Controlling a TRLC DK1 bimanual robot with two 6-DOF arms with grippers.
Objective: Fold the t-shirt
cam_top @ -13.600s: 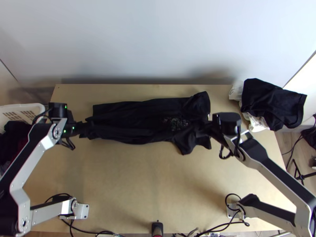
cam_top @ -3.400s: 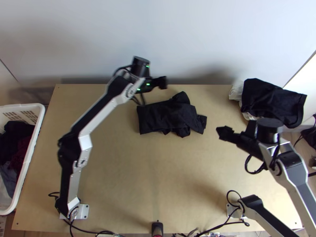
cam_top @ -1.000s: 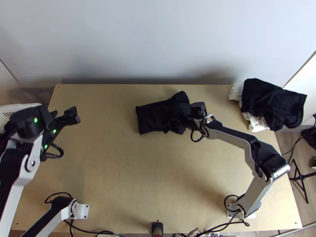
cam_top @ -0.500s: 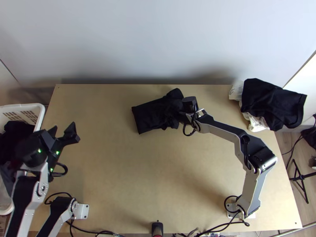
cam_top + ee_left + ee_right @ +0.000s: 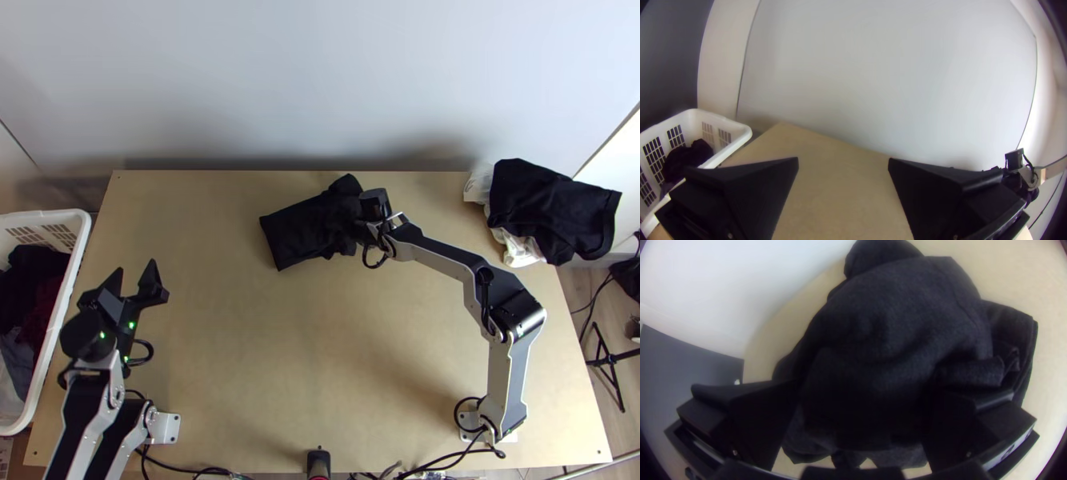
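Observation:
The black t-shirt (image 5: 294, 234) lies folded into a compact bundle toward the table's far side, its left part flat and its right part bunched. Over that bunched end sits my right gripper (image 5: 373, 206), its fingertips hidden from above. In the right wrist view the cloth (image 5: 907, 320) fills the gap of the right gripper (image 5: 862, 389), whose fingers stand wide apart on either side of it. My left gripper (image 5: 135, 274) is open over the table's left part, away from the shirt; the left wrist view has the left gripper (image 5: 843, 162) with bare table between its fingers.
A white basket (image 5: 60, 308) with dark clothes stands along the table's left edge. At the far right corner lies a dark garment (image 5: 552, 204) on white plastic (image 5: 520, 250). Wide bare wood (image 5: 296, 344) stretches between the shirt and the near edge.
The shirt, stretched out long in the oldest frame, is now a short bundle. Over the last second it has slid left and slightly away, together with my right gripper. My left gripper has shifted nearer.

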